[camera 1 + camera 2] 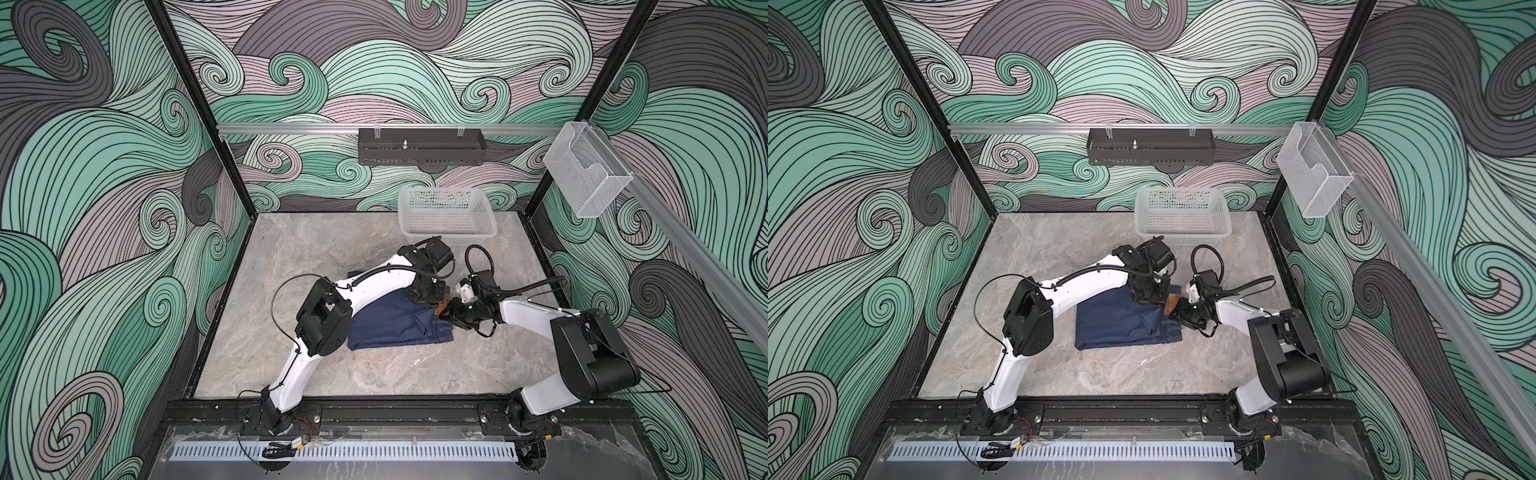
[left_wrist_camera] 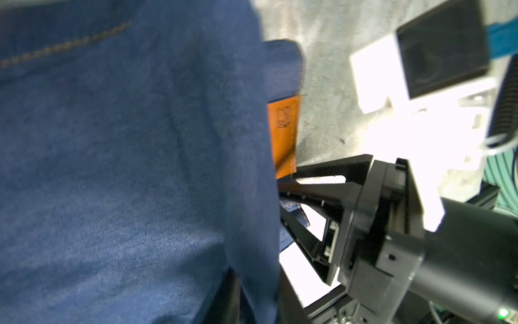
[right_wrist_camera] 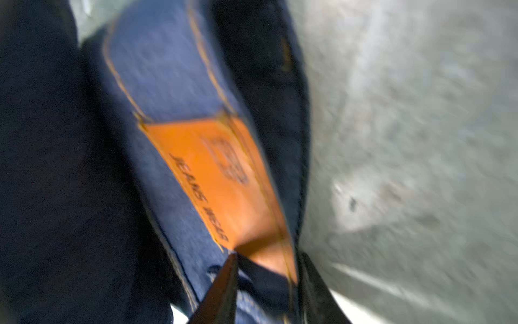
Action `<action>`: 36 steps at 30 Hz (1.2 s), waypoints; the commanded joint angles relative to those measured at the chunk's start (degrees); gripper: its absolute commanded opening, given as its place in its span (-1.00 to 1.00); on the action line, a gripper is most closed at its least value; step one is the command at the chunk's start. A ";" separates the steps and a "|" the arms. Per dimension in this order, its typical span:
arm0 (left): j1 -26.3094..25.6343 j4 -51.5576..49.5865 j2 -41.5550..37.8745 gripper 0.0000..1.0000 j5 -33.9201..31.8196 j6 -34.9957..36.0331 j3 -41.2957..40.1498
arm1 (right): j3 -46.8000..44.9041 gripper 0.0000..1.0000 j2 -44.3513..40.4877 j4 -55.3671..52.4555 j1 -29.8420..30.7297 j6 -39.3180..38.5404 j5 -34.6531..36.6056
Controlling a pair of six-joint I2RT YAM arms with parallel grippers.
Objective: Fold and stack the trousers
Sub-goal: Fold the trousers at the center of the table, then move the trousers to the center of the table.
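Grey marble tabletop [image 1: 332,249] lies open all round the folded navy jeans [image 1: 390,324] at its middle, a white basket [image 1: 453,237] beyond them, while the right gripper [image 3: 267,258], fingers part-spread, straddles their waistband beside the orange patch [image 3: 218,182], grip unclear, and the left gripper [image 1: 428,297] hangs over them, fingers hidden.

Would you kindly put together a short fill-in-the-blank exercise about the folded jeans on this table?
The waistband patch on the jeans is coloured ___.
The white basket at the back of the table is ___.
The ___ arm's claw is at the patch.

Missing words: orange; empty; right.
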 commanded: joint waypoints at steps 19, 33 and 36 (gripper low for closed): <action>6.61 3.75 -28.10 0.15 -4.78 2.44 -19.27 | 8.81 0.36 -16.41 -20.89 0.97 -3.44 11.12; 22.88 -0.50 -41.11 0.23 -4.43 7.70 -37.80 | 15.42 -0.73 0.06 -17.82 5.94 -2.59 12.01; 23.51 -1.73 -41.69 0.23 -4.49 8.85 -37.84 | 14.32 -1.00 -0.70 -17.80 4.26 -3.13 13.68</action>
